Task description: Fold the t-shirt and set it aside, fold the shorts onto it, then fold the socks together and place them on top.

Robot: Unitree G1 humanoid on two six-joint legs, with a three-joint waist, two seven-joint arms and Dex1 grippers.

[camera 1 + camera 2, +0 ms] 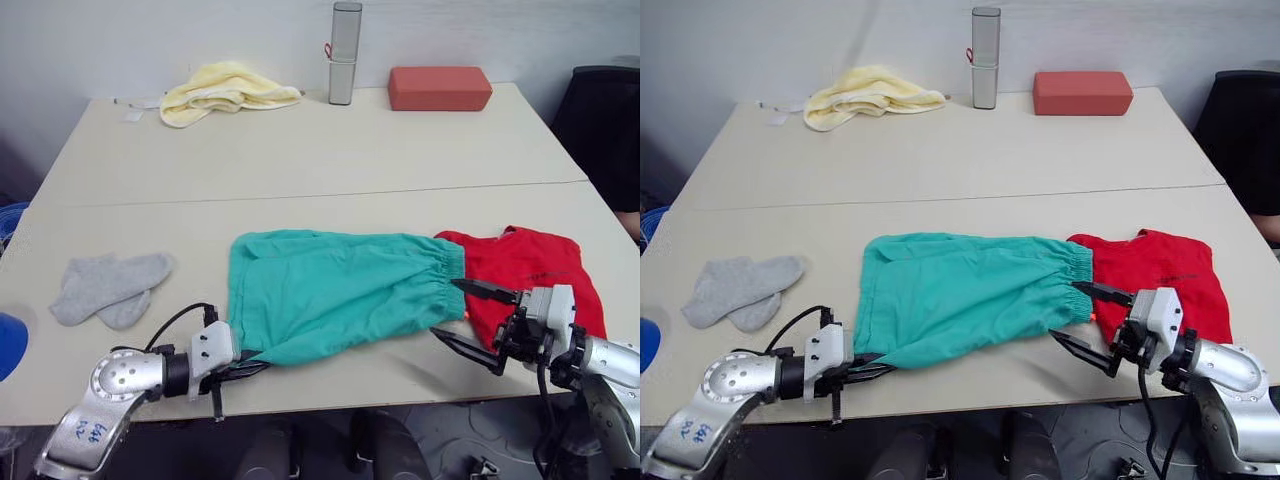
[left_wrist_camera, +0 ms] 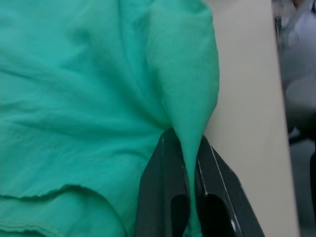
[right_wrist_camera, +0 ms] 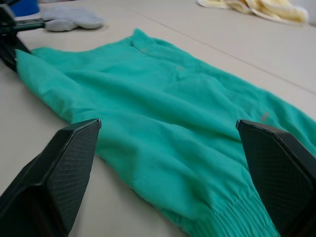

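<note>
Beige bench (image 1: 330, 160), teal shorts (image 1: 330, 290) flat, hem corner clamped in left gripper (image 2: 190, 197), right gripper (image 1: 478, 320) spread wide at waistband, red t-shirt (image 1: 530, 265) beside.

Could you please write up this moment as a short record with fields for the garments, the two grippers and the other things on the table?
shorts: shorts spread flat near the table's front edge, waistband overlapping the t-shirt
t-shirt: t-shirt folded, on the robot's right
socks: socks lying together to the left, untouched
left gripper: left gripper shut on the shorts' near left corner
right gripper: right gripper open at the waistband end
far edge: yellow towel, grey upright case, red block
</note>
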